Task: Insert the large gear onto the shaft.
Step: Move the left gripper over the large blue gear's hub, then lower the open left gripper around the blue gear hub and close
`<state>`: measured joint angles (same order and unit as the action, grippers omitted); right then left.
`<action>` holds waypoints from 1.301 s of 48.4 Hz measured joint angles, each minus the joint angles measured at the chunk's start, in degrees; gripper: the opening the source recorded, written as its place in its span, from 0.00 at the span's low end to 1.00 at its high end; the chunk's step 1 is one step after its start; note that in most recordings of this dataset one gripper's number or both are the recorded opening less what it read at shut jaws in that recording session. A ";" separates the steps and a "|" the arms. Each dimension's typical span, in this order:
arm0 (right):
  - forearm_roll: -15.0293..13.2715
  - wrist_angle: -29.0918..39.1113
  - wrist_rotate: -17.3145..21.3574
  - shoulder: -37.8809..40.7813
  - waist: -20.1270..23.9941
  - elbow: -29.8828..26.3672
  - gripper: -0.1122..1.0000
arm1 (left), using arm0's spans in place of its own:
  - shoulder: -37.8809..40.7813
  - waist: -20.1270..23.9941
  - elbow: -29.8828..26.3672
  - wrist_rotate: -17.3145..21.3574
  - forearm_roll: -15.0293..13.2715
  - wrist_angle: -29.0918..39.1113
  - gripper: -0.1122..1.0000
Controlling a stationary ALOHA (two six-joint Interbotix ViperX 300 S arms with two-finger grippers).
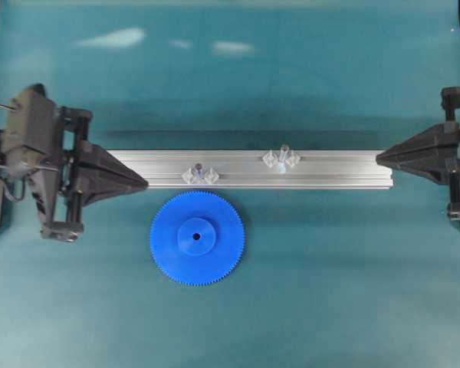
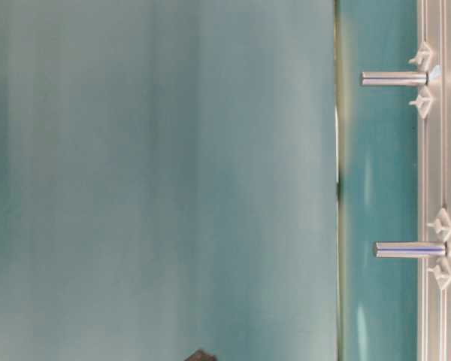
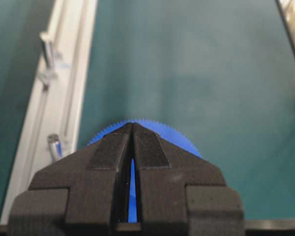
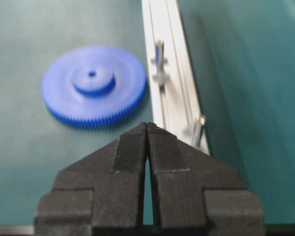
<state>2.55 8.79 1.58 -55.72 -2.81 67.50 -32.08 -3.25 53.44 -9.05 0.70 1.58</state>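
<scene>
The large gear (image 1: 197, 238), a flat bright-blue toothed disc with a raised hub, lies on the teal table just in front of the rail. It also shows as the gear (image 4: 93, 83) and, partly hidden behind my fingers, as the gear (image 3: 179, 140). The shaft (image 1: 282, 157) stands right of centre on the rail between two clear tabs, and is seen as the shaft (image 3: 48, 49) and the shaft (image 4: 198, 129). My left gripper (image 1: 144, 182) (image 3: 132, 125) is shut and empty at the rail's left end. My right gripper (image 1: 379, 158) (image 4: 146, 124) is shut and empty at the right end.
A long aluminium rail (image 1: 337, 170) lies across the middle of the table. A second, stubbier pin (image 1: 200, 172) stands on it directly behind the gear. The table-level view shows the rail's edge (image 2: 436, 165) with both pins sticking out. Black frame posts stand at both sides.
</scene>
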 measured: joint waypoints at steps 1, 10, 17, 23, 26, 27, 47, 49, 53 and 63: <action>0.00 0.44 0.18 0.00 0.00 0.09 0.14 | 0.35 -0.09 -0.44 -0.09 0.00 0.70 0.10; 0.00 4.48 2.02 0.35 -0.09 0.09 0.14 | 3.96 -0.53 -4.48 -0.09 0.00 6.06 0.10; 0.00 5.71 2.20 0.44 -0.09 0.09 0.14 | 7.56 -1.41 -7.21 -0.09 0.09 8.70 0.10; 0.00 5.89 2.20 0.44 -0.09 0.18 0.14 | 10.99 -2.46 -8.61 -1.05 0.09 10.11 0.10; 0.00 5.89 2.20 0.53 -0.09 0.53 0.14 | 12.83 -2.99 -9.40 -1.76 0.09 11.16 0.10; -0.09 5.89 2.20 0.53 -0.09 0.62 0.14 | 13.45 -3.16 -9.76 -2.20 0.09 11.69 0.10; 0.00 5.89 2.20 0.53 -0.18 1.14 0.14 | 25.49 -3.87 -18.63 -4.75 0.09 20.74 0.10; 0.00 5.89 2.29 0.53 -0.18 1.32 0.14 | 26.46 -3.96 -19.25 -4.75 0.09 21.09 0.10; 0.00 5.89 2.29 0.53 -0.09 1.49 0.14 | 28.83 -4.22 -20.74 -4.75 0.09 22.68 0.10; 0.00 5.89 2.29 0.53 -0.18 1.49 0.14 | 34.45 -4.83 -25.49 -4.57 0.09 29.00 0.10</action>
<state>2.55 14.68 3.87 -55.20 -2.99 68.99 2.37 -8.09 27.95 -13.62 0.79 30.59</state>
